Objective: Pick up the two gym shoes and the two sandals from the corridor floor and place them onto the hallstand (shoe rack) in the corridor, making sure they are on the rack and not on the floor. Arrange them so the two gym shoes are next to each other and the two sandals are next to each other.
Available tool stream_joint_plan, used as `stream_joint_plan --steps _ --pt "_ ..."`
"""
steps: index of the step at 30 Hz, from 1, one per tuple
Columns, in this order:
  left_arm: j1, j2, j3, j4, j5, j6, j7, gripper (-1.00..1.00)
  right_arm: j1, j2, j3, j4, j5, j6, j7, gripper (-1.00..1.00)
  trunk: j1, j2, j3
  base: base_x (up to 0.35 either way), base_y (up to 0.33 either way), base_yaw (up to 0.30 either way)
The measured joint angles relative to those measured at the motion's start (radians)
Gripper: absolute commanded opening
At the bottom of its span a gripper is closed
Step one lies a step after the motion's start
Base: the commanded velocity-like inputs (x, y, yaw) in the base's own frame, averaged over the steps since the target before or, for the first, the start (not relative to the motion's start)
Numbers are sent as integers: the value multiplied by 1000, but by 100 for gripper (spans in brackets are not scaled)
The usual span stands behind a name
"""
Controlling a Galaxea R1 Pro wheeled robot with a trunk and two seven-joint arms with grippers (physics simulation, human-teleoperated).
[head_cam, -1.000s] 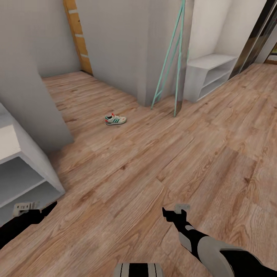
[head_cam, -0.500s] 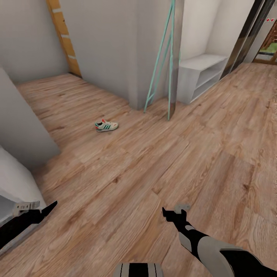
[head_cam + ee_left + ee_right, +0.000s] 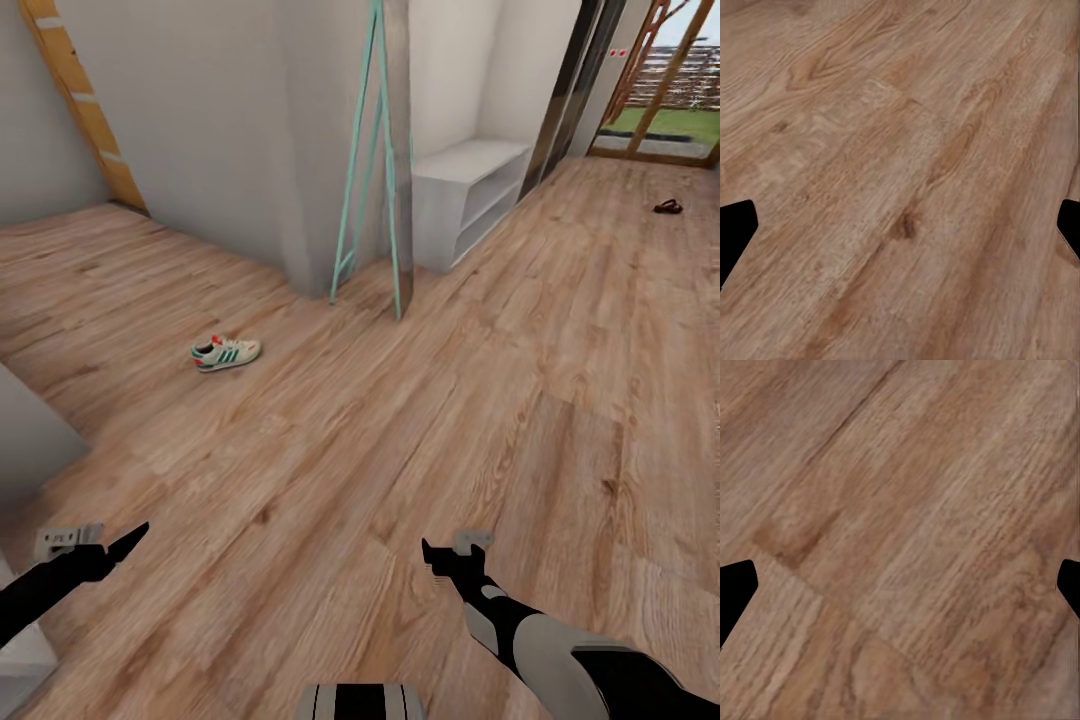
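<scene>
One gym shoe (image 3: 226, 352), cream-white with green stripes and a red heel, lies on its sole on the corridor floor (image 3: 420, 420), left of centre and well ahead of both arms. A small dark sandal (image 3: 668, 207) lies far off at the right, near the glass door. My left gripper (image 3: 105, 538) and right gripper (image 3: 455, 546) hover low over bare planks, both open and empty. The wrist views look at wood grain, with the fingertips (image 3: 736, 225) (image 3: 736, 585) far apart at the edges. A pale grey panel (image 3: 30, 430) at the left edge may belong to the hallstand.
A low pale grey-white shelf unit (image 3: 465, 195) stands against the far wall. Beside it a turquoise-framed leaning piece (image 3: 372, 170) rests by a wall corner. An orange door frame (image 3: 80, 100) is at the far left. The glass door (image 3: 660, 90) is at the far right.
The whole view has swung to the right, so the shoe, wall and shelf unit slid left in the picture. The sandal and glass door came into sight. Both arms keep their pose.
</scene>
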Motion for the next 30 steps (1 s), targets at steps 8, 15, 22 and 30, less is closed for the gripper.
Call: stream_joint_plan --steps 8,15,22,30 --pt "0 0 0 0 0 0 -1 100 0 0 -1 1 0 0 0 100 0 0 0 310 176 -280" --pt "0 0 0 0 0 0 -3 100 0 0 0 0 0 0 0 100 0 0 0 307 187 -248" --pt "0 0 0 0 0 0 -3 100 0 0 0 0 0 0 0 100 0 0 0 306 188 -51" --pt "0 0 0 0 0 0 -3 100 0 0 0 0 0 0 0 100 0 0 0 306 189 -4"
